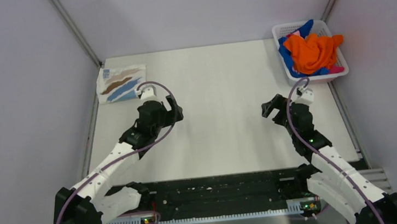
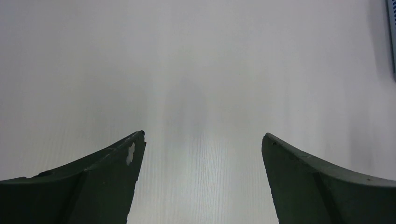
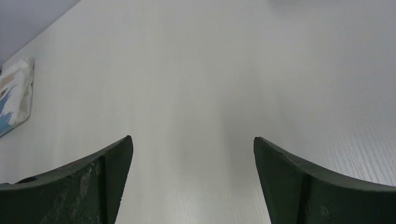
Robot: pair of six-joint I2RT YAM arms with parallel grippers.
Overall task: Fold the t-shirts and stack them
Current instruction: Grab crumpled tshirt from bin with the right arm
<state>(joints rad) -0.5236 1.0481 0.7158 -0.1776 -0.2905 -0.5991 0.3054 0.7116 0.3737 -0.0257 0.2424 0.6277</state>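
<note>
Sitting between garments, you appear to have one fold finished: the white streaked t-shirt (image 1: 122, 83) lies flat and folded at the far-left corner of the tabletop (image 1: 221, 88). The orange t-shirt (image 1: 311, 51) is heaped over a blue t-shirt (image 1: 285, 55) in the basket (image 1: 286, 27) at the far-right corner. Both claws are empty, jaws apart: the left claw (image 1: 176, 110) hovers just beside the folded shirt, and the right claw (image 1: 269, 108) is near the basket's front. Your next move is probably to send the right claw into the basket for the orange shirt, pinching a single layer. The tabletop is matte white, boxed in by plain pale walls (image 1: 20, 107).
</note>
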